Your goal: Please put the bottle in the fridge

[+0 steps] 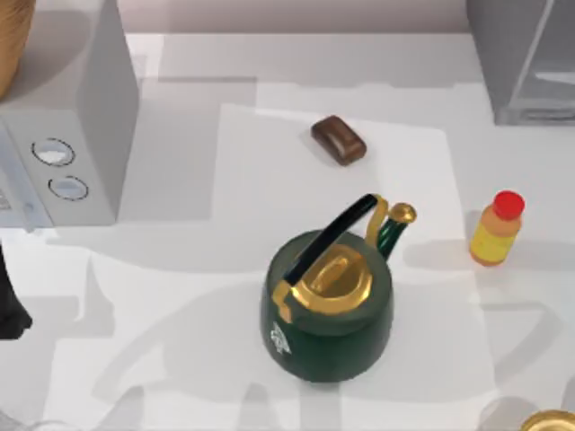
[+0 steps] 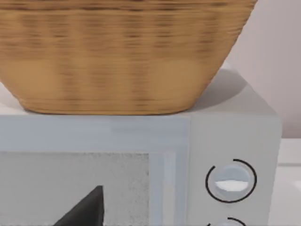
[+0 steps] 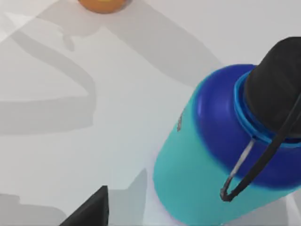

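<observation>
Grey and boxy, a microwave with two round dials filled the upper left of the top view, and a woven basket sat on its roof at the corner. A dark piece of the left arm showed at the left edge, parked; whether its gripper was clenched or released could not be told. The left wrist view looked at the same microwave front and the basket above it.

At centre stood a green kettle with gold lid and black handle. Above it, toward the upper middle, lay a brown rounded block.

To the right of centre the bottle, yellow-orange with a red cap, stood upright on the white table, untouched. The fridge, a grey cabinet with a pale glassy door, occupied the upper right corner, well apart from the bottle.

The right wrist view showed a teal and blue flask with a black cap close by; the right gripper's state could not be told.

The likely risk was that the right arm, reaching for the small bottle, would tip it over or brush the flask nearby.
</observation>
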Tool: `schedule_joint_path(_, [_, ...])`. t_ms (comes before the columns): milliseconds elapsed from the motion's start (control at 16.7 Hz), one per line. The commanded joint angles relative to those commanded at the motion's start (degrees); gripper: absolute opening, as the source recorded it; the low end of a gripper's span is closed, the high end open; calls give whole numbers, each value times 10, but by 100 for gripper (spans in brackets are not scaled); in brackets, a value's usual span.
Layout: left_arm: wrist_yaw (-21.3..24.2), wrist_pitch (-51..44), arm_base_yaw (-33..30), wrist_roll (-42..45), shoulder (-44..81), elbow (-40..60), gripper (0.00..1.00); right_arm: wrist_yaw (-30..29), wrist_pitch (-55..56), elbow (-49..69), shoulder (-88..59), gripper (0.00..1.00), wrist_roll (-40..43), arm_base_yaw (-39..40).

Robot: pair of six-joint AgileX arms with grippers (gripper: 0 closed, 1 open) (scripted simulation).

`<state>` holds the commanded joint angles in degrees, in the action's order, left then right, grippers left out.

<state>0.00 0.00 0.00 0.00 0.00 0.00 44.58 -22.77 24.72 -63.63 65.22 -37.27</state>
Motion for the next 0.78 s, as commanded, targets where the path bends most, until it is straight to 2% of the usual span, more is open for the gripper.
schedule_joint_path(240, [0,0,0,0,0,0,100,116,-78,70,-180,100,187,-78])
schedule_joint_path(420, [0,0,0,0,0,0,100,181,-129,105,-280,100,295,-111])
schedule_joint_path(600, [0,0,0,0,0,0,100,217,-162,121,-334,100,351,-125])
schedule_joint_path(780, [0,0,0,0,0,0,100,222,-167,123,-340,100,359,-126])
